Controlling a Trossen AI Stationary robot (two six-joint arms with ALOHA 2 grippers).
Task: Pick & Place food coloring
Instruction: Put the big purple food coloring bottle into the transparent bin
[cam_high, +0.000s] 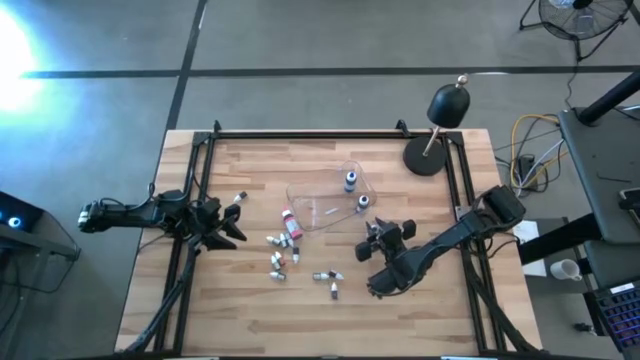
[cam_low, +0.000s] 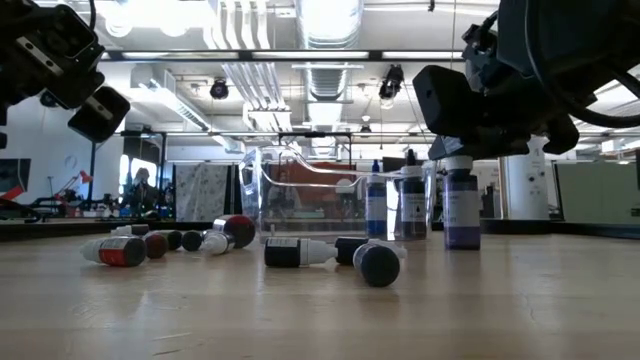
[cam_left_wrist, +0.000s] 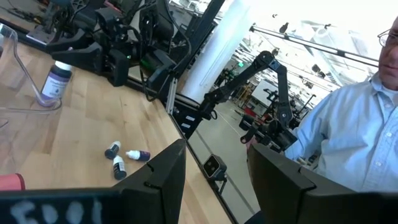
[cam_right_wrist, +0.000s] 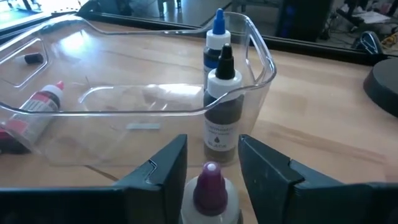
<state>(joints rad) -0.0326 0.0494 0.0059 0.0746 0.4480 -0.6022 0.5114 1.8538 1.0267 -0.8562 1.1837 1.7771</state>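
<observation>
With a purple-capped dropper bottle (cam_right_wrist: 210, 194) upright between its open fingers, your right gripper (cam_right_wrist: 211, 171) hung just short of the clear tray (cam_right_wrist: 261, 59); your left gripper (cam_left_wrist: 214, 177) waited apart, fingers spread, empty.

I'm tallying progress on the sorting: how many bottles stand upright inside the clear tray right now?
2. A blue-tipped bottle stands near the clear tray's far wall, and a black-tipped bottle stands in front of it. A third, purple-capped bottle sits between the right gripper's fingers, outside the tray.

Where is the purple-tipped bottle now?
The purple-tipped bottle stands upright between the right hand's fingers, on the table just outside the clear tray, near the two bottles standing inside it.
</observation>
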